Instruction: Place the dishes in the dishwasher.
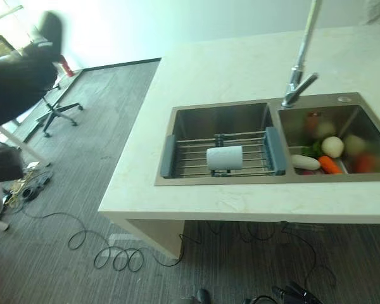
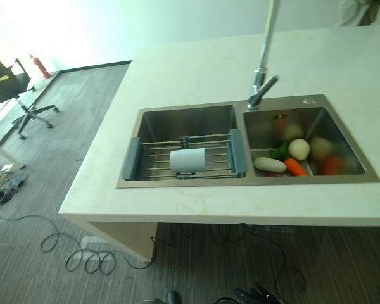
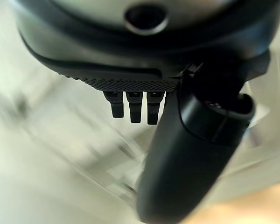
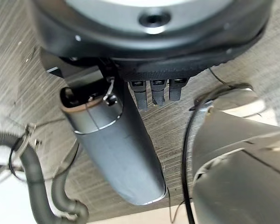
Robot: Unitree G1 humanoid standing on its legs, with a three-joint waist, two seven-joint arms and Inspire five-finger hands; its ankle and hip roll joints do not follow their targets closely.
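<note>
A white cup (image 1: 225, 158) lies on its side on a wire rack (image 1: 190, 155) with grey end grips, which spans the left basin of a steel double sink (image 1: 196, 117). The sink is set in a pale stone counter (image 1: 240, 63). In the left wrist view my left hand (image 3: 186, 158) has straight fingers and an outstretched thumb, holds nothing, and has a blurred background behind it. In the right wrist view my right hand (image 4: 116, 144) hangs over the grey carpet floor, fingers straight and empty. Both hands are away from the cup.
The right basin (image 2: 316, 123) holds vegetables: a carrot (image 2: 296, 166), a white radish (image 2: 270, 164) and round ones. A tall faucet (image 2: 261, 82) stands behind the sink. An office chair (image 2: 26, 113) and a red extinguisher (image 2: 39, 66) stand far left. A dark blurred bulk (image 1: 22, 69) looms at upper left.
</note>
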